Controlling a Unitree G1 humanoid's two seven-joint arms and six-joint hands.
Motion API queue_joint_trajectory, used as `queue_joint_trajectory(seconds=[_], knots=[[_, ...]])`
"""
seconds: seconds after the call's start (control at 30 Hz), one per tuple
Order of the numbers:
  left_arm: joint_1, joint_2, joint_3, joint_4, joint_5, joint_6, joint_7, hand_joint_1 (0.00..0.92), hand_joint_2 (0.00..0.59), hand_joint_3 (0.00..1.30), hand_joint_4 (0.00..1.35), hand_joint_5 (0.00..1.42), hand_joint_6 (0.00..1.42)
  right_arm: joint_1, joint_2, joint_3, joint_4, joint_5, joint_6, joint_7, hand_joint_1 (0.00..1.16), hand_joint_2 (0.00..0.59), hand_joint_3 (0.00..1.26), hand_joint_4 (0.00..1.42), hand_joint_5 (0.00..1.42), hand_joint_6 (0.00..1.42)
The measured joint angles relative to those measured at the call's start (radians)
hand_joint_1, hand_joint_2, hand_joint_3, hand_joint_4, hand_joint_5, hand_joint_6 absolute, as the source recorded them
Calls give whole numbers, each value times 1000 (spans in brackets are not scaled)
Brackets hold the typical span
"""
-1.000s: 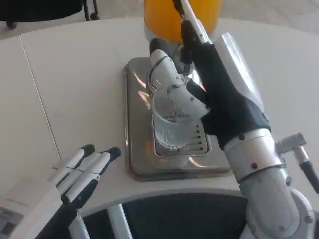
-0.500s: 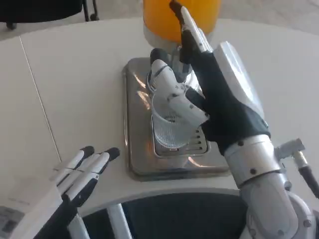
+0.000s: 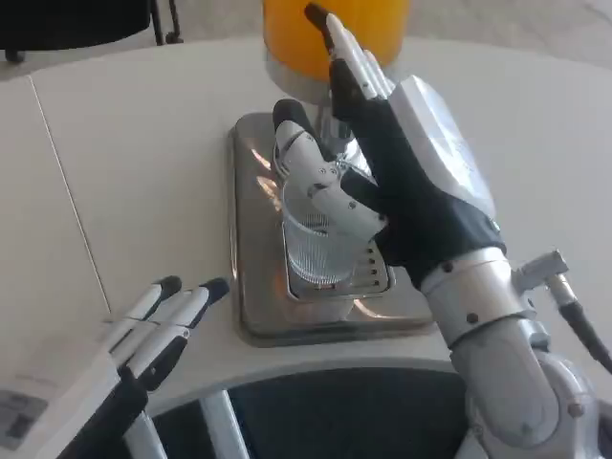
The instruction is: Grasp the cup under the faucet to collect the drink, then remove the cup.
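The cup [image 3: 320,244] stands upright on the tray [image 3: 251,239], near its middle, below the orange tank [image 3: 330,33]. The right hand [image 3: 402,182] wraps it from the right, seemingly gripping. The left hand [image 3: 158,320] waits loosely open at the table's [image 3: 143,163] near edge.

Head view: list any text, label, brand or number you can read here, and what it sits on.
No text here is readable.
Left forearm: a small grey patch, perhaps a label, too blurred to read.
Orange drink dispenser, steel drip tray, ribbed cup, right hand: no markings visible.
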Motion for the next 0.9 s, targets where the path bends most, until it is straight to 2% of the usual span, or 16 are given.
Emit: queue_joint_trajectory(seconds=[0.17,0.33,0.9], knots=[[-1,0,-1,4,-1,6,-3,0,93,39,0,2,125,-18,-21,3,31,-6,-18,0,135,536,0,0,0,0],[-15,0,-12,12,-1,17,-5,0,93,39,0,2,125,-38,-58,29,54,-59,-25,4,131,534,0,0,0,0],[-24,0,-32,14,-5,41,-12,0,93,39,0,12,127,-73,-89,62,103,-115,-42,9,124,533,0,0,0,0]])
